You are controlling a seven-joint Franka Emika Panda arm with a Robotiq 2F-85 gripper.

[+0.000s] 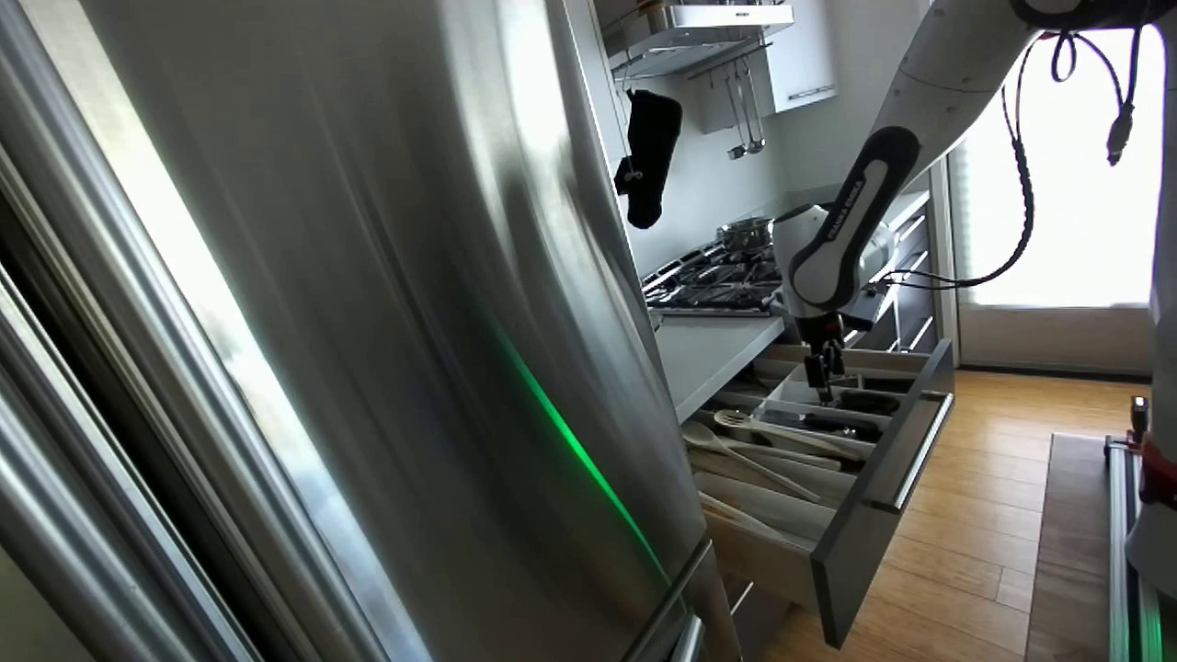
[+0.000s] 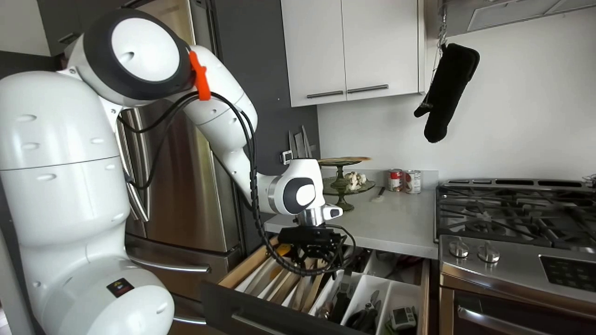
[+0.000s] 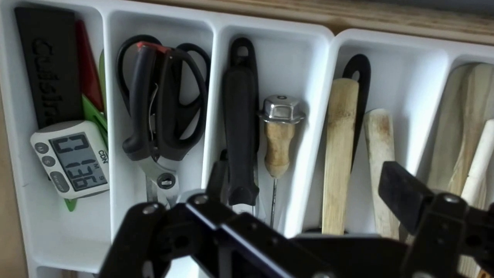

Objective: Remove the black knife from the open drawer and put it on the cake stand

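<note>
The open drawer (image 1: pixel 860 542) (image 2: pixel 260 307) shows in both exterior views, with a white divided tray of utensils. In the wrist view, the black knife (image 3: pixel 241 131) lies in a tray compartment beside a wooden-handled pick. Its black handle shows; most of its blade is hidden behind my gripper. My gripper (image 3: pixel 308 189) is open and empty above the tray. Its left finger overlaps the knife handle's left side in that view; the right finger is over wooden utensils. It also shows in both exterior views (image 1: pixel 825 377) (image 2: pixel 312 256). The green glass two-tier cake stand (image 2: pixel 341 182) stands on the counter.
In the wrist view, black scissors (image 3: pixel 154 100) and a white timer (image 3: pixel 79 158) lie in compartments left of the knife. Wooden utensils (image 3: pixel 339 154) lie to its right. Garlic (image 2: pixel 356 180) sits on the stand's lower tier. Cans (image 2: pixel 396 180) and a stove (image 2: pixel 484 223) are nearby.
</note>
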